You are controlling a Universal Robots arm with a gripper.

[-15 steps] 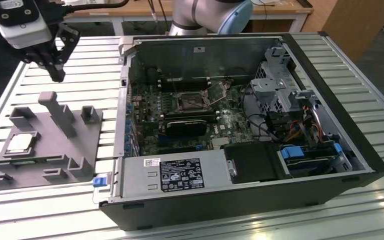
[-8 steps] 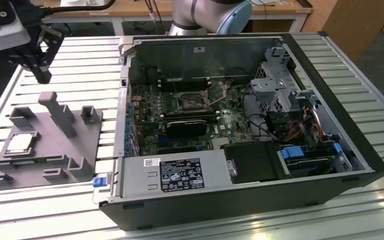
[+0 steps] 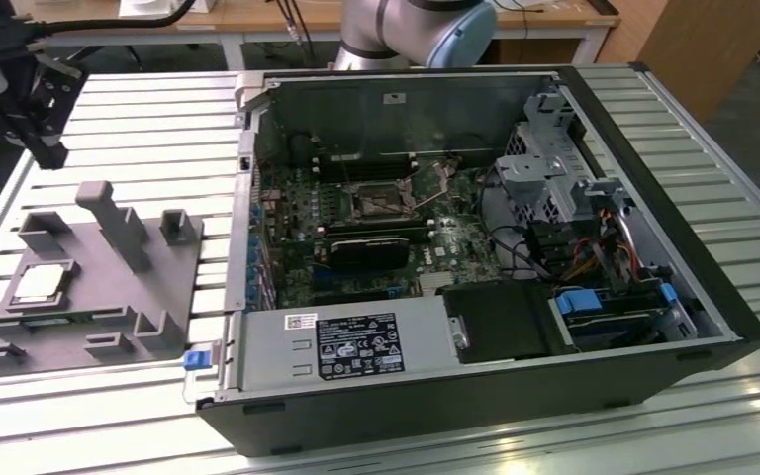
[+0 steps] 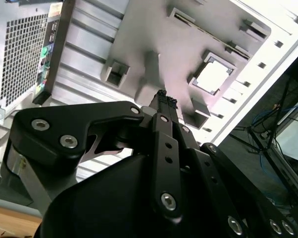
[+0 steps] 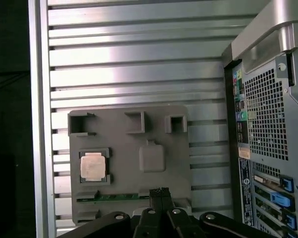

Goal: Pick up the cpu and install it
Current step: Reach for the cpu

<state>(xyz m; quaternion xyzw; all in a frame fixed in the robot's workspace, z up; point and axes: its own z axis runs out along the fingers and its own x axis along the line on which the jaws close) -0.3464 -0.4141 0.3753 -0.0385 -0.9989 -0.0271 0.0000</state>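
Ribbed metal table carries the grey tray where the cpu lies untouched in its recess, and the gripper is clenched on nothing, so the picking up, I judge, first needs parted fingers.

Arm joint (grey housing, pale blue cap) sits at the top of the exterior view. Tool fingertips are pressed together in both wrist views, nothing between them, with the black linkages folded in on either side. In the exterior view the tool hangs far over on the exterior view's left, pointing down.
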